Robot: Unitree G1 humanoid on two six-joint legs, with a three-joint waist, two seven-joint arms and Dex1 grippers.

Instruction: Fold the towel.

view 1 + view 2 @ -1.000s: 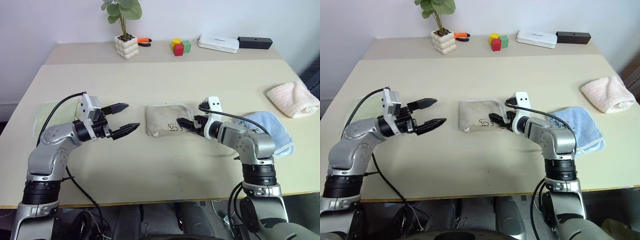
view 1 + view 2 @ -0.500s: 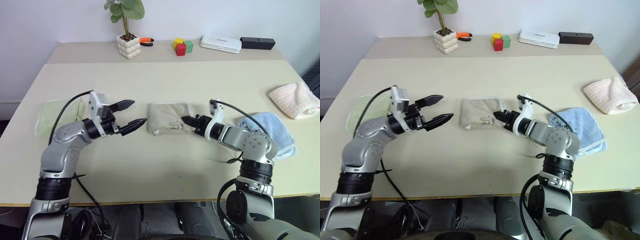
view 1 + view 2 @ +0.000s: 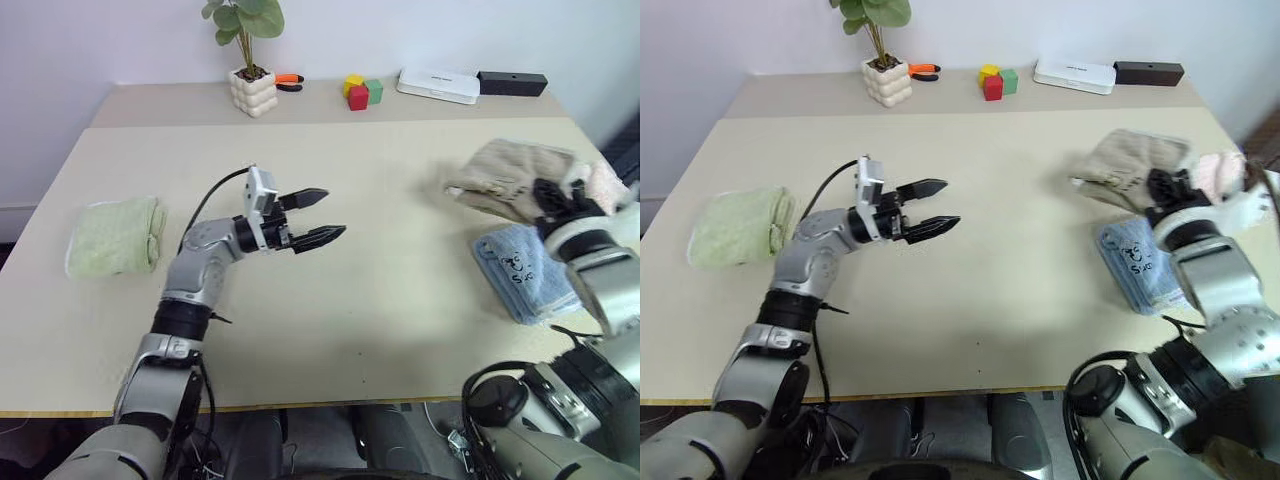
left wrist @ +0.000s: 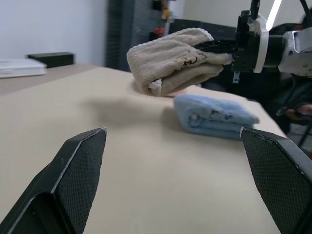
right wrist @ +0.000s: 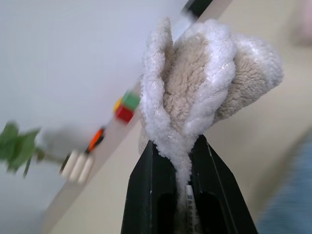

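Looks near done: towel (image 3: 505,177) already folded small, pinched tight in R gripper (image 3: 553,203) & held off table above blue towel (image 3: 525,272), L gripper (image 3: 318,219) wide, empty, mid-table; left: prob. just setting down.

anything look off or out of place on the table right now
Yes: the folded beige towel is not lying on the table. The right pincer is shut on its edge and holds it in the air, bunched, above the blue towel. The left pincer hangs open and empty. Nothing is spilled or damaged.
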